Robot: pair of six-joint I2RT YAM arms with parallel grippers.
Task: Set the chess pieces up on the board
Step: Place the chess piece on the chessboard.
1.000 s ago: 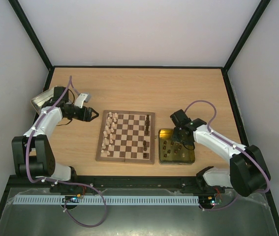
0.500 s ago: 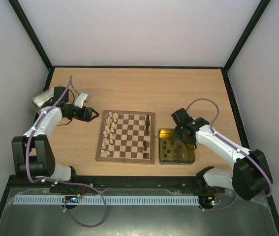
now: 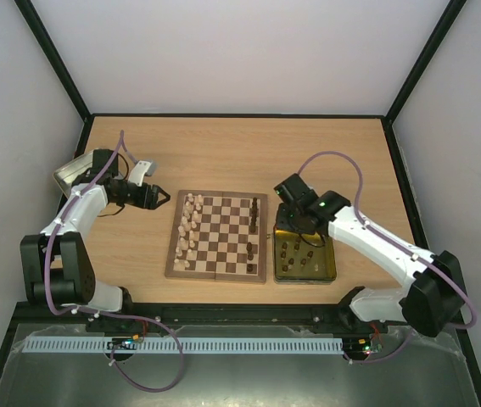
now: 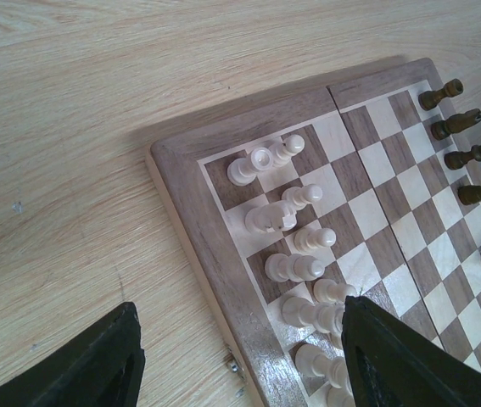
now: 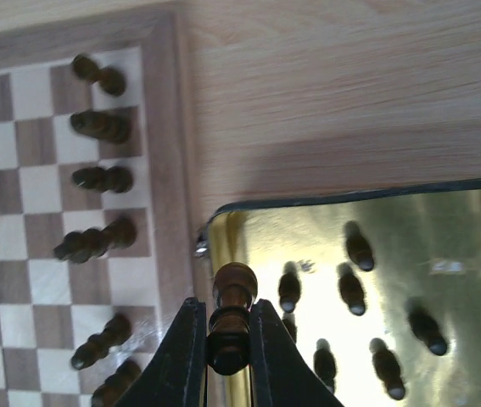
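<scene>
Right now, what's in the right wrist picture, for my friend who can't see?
The right gripper is shut on a dark chess piece over the corner of a gold tin; more dark pieces sit in it. Dark pieces line the board beside it.

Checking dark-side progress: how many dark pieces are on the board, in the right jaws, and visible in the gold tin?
Placed dark pieces on the board: 7
Held dark piece in the right jaws: 1
Loose dark pieces showing in the gold tin: 8
Total: 16
</scene>
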